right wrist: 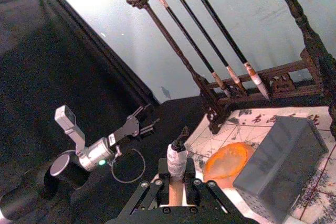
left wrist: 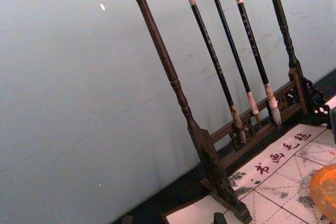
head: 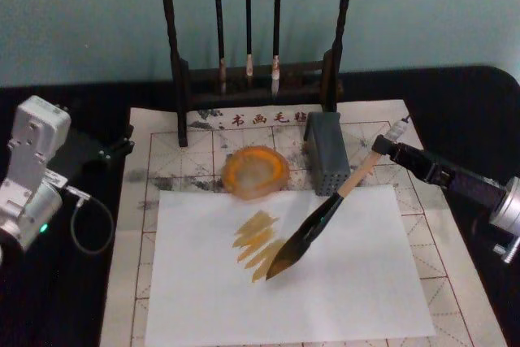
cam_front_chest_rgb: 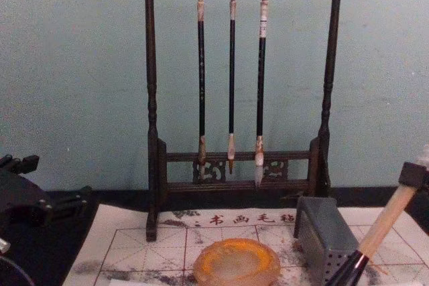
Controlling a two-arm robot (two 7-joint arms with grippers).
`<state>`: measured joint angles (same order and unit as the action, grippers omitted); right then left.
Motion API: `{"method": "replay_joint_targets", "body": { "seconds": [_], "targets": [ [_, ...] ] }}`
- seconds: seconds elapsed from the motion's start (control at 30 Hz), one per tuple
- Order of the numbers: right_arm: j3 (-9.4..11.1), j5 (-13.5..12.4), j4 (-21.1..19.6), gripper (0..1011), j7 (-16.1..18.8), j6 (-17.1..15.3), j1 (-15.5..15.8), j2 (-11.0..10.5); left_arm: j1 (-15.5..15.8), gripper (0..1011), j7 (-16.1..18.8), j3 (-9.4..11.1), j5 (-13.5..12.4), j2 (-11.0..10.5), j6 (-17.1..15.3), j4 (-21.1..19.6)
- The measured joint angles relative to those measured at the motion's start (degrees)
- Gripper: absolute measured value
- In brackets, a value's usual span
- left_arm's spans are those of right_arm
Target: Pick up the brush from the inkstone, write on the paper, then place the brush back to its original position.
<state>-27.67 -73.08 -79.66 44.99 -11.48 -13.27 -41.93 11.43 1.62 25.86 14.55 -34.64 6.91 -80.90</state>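
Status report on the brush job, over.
Right end effector shut on brush, bristles down on white sheet. Left end effector parked left, open. Grey block close beside handle.

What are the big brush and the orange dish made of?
The brush has a pale matte handle, probably wood or bamboo, and dark soft bristles, likely hair. The inkstone looks like ceramic or stone, maybe plastic: smooth orange-brown rim, paler centre.
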Motion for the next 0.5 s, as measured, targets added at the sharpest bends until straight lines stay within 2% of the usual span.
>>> {"method": "replay_joint_targets", "body": {
  "seconds": [0.5],
  "targets": [
    [-2.20, 0.23, 0.44, 182, 0.62, 0.11, -1.31, -0.46, 0.00, 1001, 0.00, 0.00, 0.00, 0.00, 0.00, 0.00]
  ]
}}
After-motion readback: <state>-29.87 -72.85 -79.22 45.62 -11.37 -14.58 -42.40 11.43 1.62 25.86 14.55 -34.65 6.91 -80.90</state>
